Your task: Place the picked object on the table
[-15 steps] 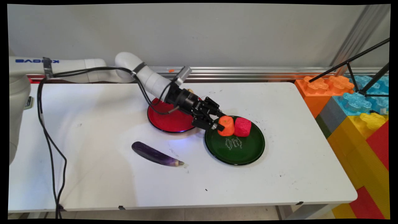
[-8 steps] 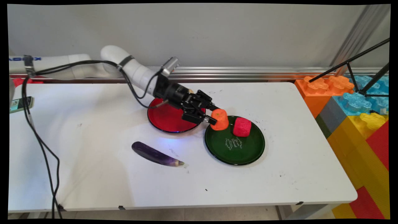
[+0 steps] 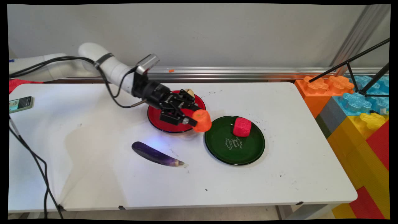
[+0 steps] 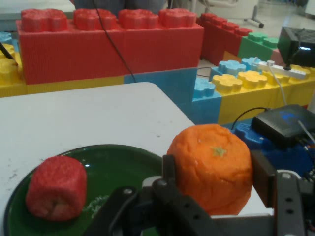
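Observation:
My gripper (image 3: 193,117) is shut on an orange toy fruit (image 3: 201,120), held well above the table between the red plate (image 3: 161,119) and the green plate (image 3: 245,152). In the hand view the orange fruit (image 4: 212,166) sits clamped between the black fingers (image 4: 263,177). A red toy fruit (image 3: 242,127) rests on the green plate, to the right of the gripper; the hand view shows the red fruit (image 4: 56,188) on the green plate (image 4: 118,164). A small tan object (image 3: 189,92) lies at the far rim of the red plate.
A purple eggplant (image 3: 156,154) lies on the table in front of the red plate. A phone (image 3: 20,104) sits near the left edge. Big toy bricks (image 3: 357,105) stand beyond the table's right end, with a black tripod over them.
The gripper has lifted the orange fruit off the green plate and carried it left, toward the red plate. The red fruit stays on the green plate.

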`<state>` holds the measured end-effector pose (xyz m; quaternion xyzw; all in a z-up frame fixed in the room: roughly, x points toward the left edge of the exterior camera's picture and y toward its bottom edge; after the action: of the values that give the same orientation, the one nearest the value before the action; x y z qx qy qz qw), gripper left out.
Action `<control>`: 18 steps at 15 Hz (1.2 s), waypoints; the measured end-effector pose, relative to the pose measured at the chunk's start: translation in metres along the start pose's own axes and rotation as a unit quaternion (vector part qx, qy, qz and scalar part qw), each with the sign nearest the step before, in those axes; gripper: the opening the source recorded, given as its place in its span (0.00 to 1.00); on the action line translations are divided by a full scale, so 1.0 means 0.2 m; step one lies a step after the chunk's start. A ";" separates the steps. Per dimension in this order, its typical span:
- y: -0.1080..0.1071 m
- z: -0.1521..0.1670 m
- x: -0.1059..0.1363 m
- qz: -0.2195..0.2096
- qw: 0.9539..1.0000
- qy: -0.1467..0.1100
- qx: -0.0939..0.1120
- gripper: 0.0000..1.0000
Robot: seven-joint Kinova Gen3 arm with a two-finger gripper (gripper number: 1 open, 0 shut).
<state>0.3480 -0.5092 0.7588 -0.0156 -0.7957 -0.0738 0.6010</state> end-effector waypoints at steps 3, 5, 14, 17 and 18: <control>0.05 -0.06 -0.01 0.002 1.000 0.000 -0.005 0.00; 0.09 -0.11 -0.03 0.003 1.000 0.000 -0.009 0.00; 0.26 -0.32 -0.16 0.005 0.999 -0.010 -0.034 0.00; 0.30 -0.38 -0.23 0.004 0.999 -0.016 -0.041 0.00; 0.32 -0.39 -0.25 0.004 0.999 -0.019 -0.044 0.00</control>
<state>0.4442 -0.4541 0.7376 -0.0461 -0.8027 -0.1059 0.5851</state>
